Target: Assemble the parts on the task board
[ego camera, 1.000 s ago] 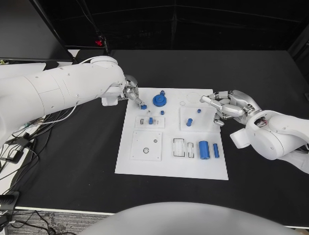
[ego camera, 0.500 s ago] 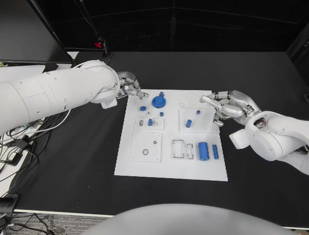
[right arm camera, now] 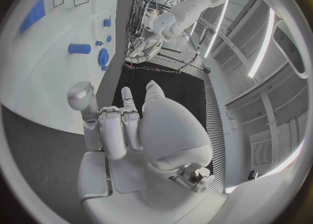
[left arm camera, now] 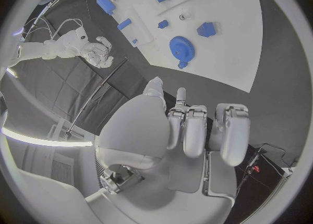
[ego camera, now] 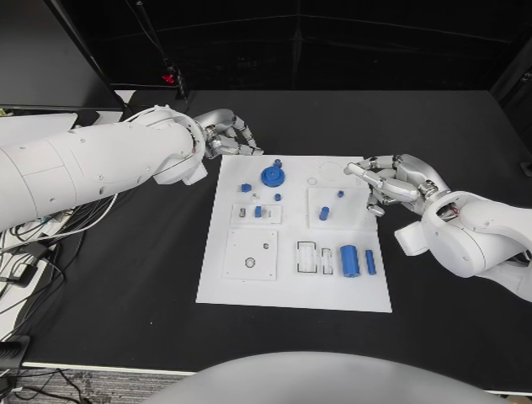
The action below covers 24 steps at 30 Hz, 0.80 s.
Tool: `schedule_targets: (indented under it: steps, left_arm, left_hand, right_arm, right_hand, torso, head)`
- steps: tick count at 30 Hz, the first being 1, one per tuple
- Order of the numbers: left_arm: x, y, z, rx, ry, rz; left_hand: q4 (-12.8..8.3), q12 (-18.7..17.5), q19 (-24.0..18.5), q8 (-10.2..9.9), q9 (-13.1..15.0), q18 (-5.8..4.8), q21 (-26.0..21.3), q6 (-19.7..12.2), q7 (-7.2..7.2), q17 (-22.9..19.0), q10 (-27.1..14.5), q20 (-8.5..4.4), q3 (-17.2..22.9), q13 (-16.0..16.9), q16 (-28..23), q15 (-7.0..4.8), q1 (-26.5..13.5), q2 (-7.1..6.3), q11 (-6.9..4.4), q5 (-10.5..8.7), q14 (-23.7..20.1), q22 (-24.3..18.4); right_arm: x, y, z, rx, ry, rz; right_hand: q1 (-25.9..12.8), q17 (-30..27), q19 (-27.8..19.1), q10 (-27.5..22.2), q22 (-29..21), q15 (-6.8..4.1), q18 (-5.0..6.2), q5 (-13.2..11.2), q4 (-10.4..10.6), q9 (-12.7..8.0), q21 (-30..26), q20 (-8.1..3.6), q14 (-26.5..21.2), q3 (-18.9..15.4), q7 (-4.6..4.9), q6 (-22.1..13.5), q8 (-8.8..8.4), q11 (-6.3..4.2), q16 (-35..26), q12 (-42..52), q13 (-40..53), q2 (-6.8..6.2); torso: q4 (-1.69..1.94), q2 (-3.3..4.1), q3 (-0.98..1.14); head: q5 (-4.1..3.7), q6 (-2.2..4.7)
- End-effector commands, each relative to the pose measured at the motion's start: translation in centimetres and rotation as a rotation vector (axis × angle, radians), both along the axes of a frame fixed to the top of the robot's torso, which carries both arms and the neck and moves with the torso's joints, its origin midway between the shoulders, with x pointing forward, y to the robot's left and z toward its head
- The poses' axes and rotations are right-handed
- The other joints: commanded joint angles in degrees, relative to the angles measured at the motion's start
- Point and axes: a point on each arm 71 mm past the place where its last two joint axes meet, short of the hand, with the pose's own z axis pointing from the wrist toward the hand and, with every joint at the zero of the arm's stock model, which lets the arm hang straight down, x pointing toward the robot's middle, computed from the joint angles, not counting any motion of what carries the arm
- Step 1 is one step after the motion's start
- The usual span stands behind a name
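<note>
Parts look like small rigid plastic, light and probably slick: from lower frame up, the two cylinders [ego camera: 359, 259] want a pinch across the middle, the peg [ego camera: 324, 212] a grip on its sides, and the gear [ego camera: 273, 176] a hold at hub or rim, all sitting on the board [ego camera: 293, 290] mid-frame. Right hand [ego camera: 387, 183] hovers at the board's right edge just beside the peg block, fingers loosely curled, holding nothing. Left hand [ego camera: 226, 139] sits off the board's upper-left corner, near the gear but apart from it, fingers spread and empty.

A robotics lab is suggested; a black surface [ego camera: 133, 278] is seen, loose cables [ego camera: 23, 244] trailing beside it; dark curtains [ego camera: 339, 42] are hung behind the surface.
</note>
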Motion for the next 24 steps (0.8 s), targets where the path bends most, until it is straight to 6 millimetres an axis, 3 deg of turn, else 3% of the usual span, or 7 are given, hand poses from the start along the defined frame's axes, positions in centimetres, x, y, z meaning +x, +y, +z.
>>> schedule_targets:
  steps: [1, 6, 8, 12, 15, 19, 24]
  left_arm:
    - [-0.2, -0.4, 0.8, -0.002, -0.137, -0.068]
    - [-1.0, -0.9, 0.6, 0.167, -0.303, -0.235]
    - [-1.4, -1.0, 0.3, 0.226, -0.354, -0.303]
    - [-1.8, -1.2, -0.2, 0.31, -0.399, -0.397]
    - [-2.0, -1.2, -0.5, 0.372, -0.437, -0.46]
    - [-2.2, -1.2, -0.7, 0.45, -0.51, -0.536]
    - [-2.5, -1.1, -0.9, 0.54, -0.605, -0.634]
  left_hand:
    - [0.05, 0.19, 6.09, 0.51, -0.27, -0.37, 0.18, -1.07, -0.29, 15.1, 5.99, 0.14, -0.53, 15.02, 0.05, -0.17, 1.23, -1.01, -0.68, -0.98, 6.09, 15.09]
    - [0.25, 0.19, 6.09, 1.17, -2.39, -0.37, 0.18, -2.95, -3.16, 15.1, 5.99, -1.37, -0.25, 15.02, 0.05, -1.89, 2.85, -3.54, -2.87, -6.23, 6.09, 15.09]
    - [0.26, 0.19, 6.09, 1.22, -3.38, -0.37, 0.18, -1.81, -3.8, 15.1, 5.99, -1.78, 0.65, 15.02, 0.05, -2.29, 4.07, -3.83, -3.39, -7.09, 6.09, 15.09]
    - [0.26, 0.19, 6.09, 0.61, -5.31, -0.37, 0.18, 2.33, -3.48, 15.1, 5.99, -2.26, 2.48, 15.02, 0.05, -2.72, 6.36, -3.87, -3.48, -8.45, 6.09, 15.09]
    - [0.25, 0.19, 6.09, -1.67, -7.69, -0.37, 0.18, 4.87, -3.55, 15.1, 5.99, -2.46, 4.18, 15.02, 0.05, -2.86, 7.36, -4.01, -3.58, -9.81, 6.09, 15.09]
    - [0.29, 0.19, 6.09, -3.11, -9.2, -0.37, 0.18, 7.0, -3.72, 15.1, 5.99, -2.59, 6.47, 15.02, 0.05, -3.07, 9.23, -4.01, -3.86, -10.29, 6.09, 15.09]
    - [0.24, 0.19, 6.09, -4.92, -11.06, -0.37, 0.18, 10.12, -3.84, 15.1, 5.99, -2.69, 10.34, 15.02, 0.05, -3.37, 10.47, -5.19, -3.83, -10.56, 6.09, 15.09]
  right_arm:
    - [0.0, 0.1, 0.3, 0.006, -0.026, 0.002]
    - [0.0, 0.0, 0.3, 0.007, -0.033, 0.0]
    - [0.0, 0.0, 0.3, 0.007, -0.032, 0.001]
    - [0.0, 0.1, 0.3, 0.008, -0.031, 0.004]
    - [0.1, 0.1, 0.3, 0.007, -0.028, 0.004]
    - [0.1, 0.1, 0.2, 0.006, -0.024, 0.005]
    - [0.1, 0.1, 0.2, 0.004, -0.018, 0.004]
  right_hand:
    - [0.0, 10.49, -0.15, 6.28, 0.08, -0.06, 0.22, 0.18, -0.05, -0.08, -0.04, -0.07, 3.35, -0.44, 0.13, -0.43, 0.31, 0.01, 0.01, 0.09, 7.49, -0.16]
    - [0.03, 10.49, -0.07, 6.28, 0.16, -0.06, 0.19, 0.24, -0.05, -0.09, 0.08, -0.07, 3.35, -0.46, 0.13, -0.46, 0.32, 0.01, 0.01, 0.09, 7.49, -0.18]
    - [0.03, 10.49, -0.07, 6.28, 0.16, -0.06, 0.19, 0.24, -0.05, -0.09, 0.08, -0.07, 3.35, -0.46, 0.13, -0.46, 0.32, 0.01, 0.01, 0.09, 7.49, -0.18]
    - [0.03, 10.49, -0.07, 6.28, 0.16, -0.06, 0.19, 0.24, -0.05, -0.09, 0.08, -0.07, 3.35, -0.46, 0.13, -0.46, 0.32, 0.01, 0.01, 0.09, 7.49, -0.18]
    - [0.03, 10.49, -0.07, 6.28, 0.16, -0.06, 0.19, 0.24, -0.05, -0.09, 0.08, -0.07, 3.35, -0.46, 0.13, -0.46, 0.32, 0.01, 0.01, 0.09, 7.49, -0.18]
    - [0.07, 10.45, -0.13, 6.28, 0.1, -0.06, 0.22, 0.32, -0.04, -0.1, -0.03, -0.06, 3.32, -0.47, 0.14, -0.49, 0.33, 0.02, -0.01, 0.09, 7.49, -0.17]
    - [0.07, 10.45, -0.13, 6.28, 0.1, -0.06, 0.22, 0.32, -0.04, -0.1, -0.03, -0.06, 3.32, -0.47, 0.14, -0.49, 0.33, 0.02, -0.01, 0.09, 7.49, -0.17]
  torso:
    - [0.05, 0.0, 0.0]
    - [0.09, 0.01, 0.0]
    - [0.11, 0.03, -0.01]
    - [0.04, 0.03, -0.02]
    - [0.07, 0.0, -0.04]
    - [0.05, 0.0, -0.03]
    - [0.04, -0.01, 0.02]
  head:
    - [-0.02, -0.23]
    - [0.06, -0.16]
    - [0.14, -0.2]
    - [0.28, -0.19]
    - [0.25, -0.23]
    - [0.32, -0.23]
    - [0.41, -0.17]
